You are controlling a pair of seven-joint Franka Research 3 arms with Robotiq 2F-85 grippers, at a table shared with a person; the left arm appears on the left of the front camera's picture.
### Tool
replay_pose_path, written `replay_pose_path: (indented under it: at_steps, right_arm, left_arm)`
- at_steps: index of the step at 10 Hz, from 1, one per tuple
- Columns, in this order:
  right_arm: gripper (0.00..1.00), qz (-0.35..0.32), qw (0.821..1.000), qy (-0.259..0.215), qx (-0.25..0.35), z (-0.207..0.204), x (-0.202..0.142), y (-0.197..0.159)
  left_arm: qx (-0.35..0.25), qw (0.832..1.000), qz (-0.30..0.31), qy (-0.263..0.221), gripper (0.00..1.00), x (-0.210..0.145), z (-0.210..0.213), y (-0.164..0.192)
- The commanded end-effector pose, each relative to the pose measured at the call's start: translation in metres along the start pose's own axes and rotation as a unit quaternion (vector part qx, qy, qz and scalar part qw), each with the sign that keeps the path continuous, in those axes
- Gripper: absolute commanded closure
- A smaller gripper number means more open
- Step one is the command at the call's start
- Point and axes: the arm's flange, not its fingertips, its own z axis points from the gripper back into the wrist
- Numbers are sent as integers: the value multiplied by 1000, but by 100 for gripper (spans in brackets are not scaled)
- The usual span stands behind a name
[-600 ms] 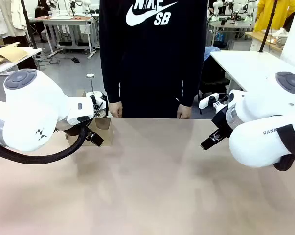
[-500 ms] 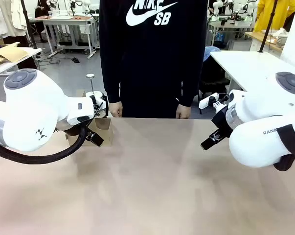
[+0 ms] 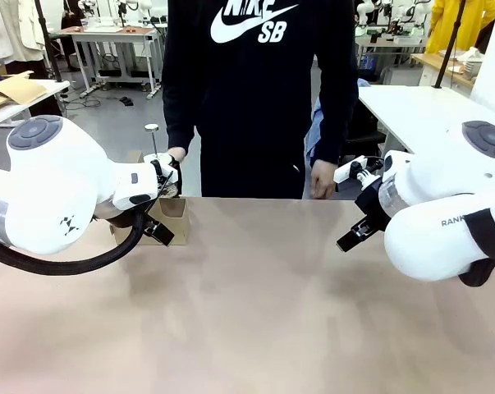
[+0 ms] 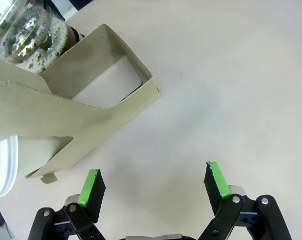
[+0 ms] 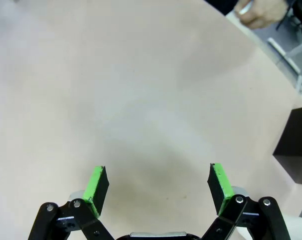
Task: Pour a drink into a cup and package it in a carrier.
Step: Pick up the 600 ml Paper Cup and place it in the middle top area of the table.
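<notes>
While carrier point(image 4: 106, 125) slot's empty, jug point(image 4: 25, 36) seems frothy.

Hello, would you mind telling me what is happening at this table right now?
Neither gripper holds anything. The left gripper and right gripper hang open above the beige table. The brown cardboard drink carrier sits near the left one, with the clear glass jug of dark drink right by it. The person standing across the table reaches one hand toward that jug.

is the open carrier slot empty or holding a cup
Empty: the left wrist view looks into the carrier slot and shows its bare pale floor.
</notes>
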Motion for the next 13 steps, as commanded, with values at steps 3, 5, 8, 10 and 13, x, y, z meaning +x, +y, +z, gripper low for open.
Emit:
replay_pose_path:
  at_steps: [3, 5, 8, 10, 13]
  right_arm:
    - [0, 0, 1000, 0, 0, 0, 0, 0]
    - [0, 0, 1000, 0, 0, 0, 0, 0]
    - [0, -3, 999, -31, 29, 74, 65, -58]
    - [0, -5, 995, -67, 76, 132, 81, -125]
    - [0, 35, 977, -122, 172, 172, 40, -233]
  left_arm:
    - [0, 1000, 0, 0, 0, 0, 0, 0]
    - [0, 1000, 0, 0, 0, 0, 0, 0]
    - [0, 1000, 0, 0, 0, 0, 0, 0]
    - [0, 1000, 0, 0, 0, 0, 0, 0]
    - [0, 1000, 0, 0, 0, 0, 0, 0]
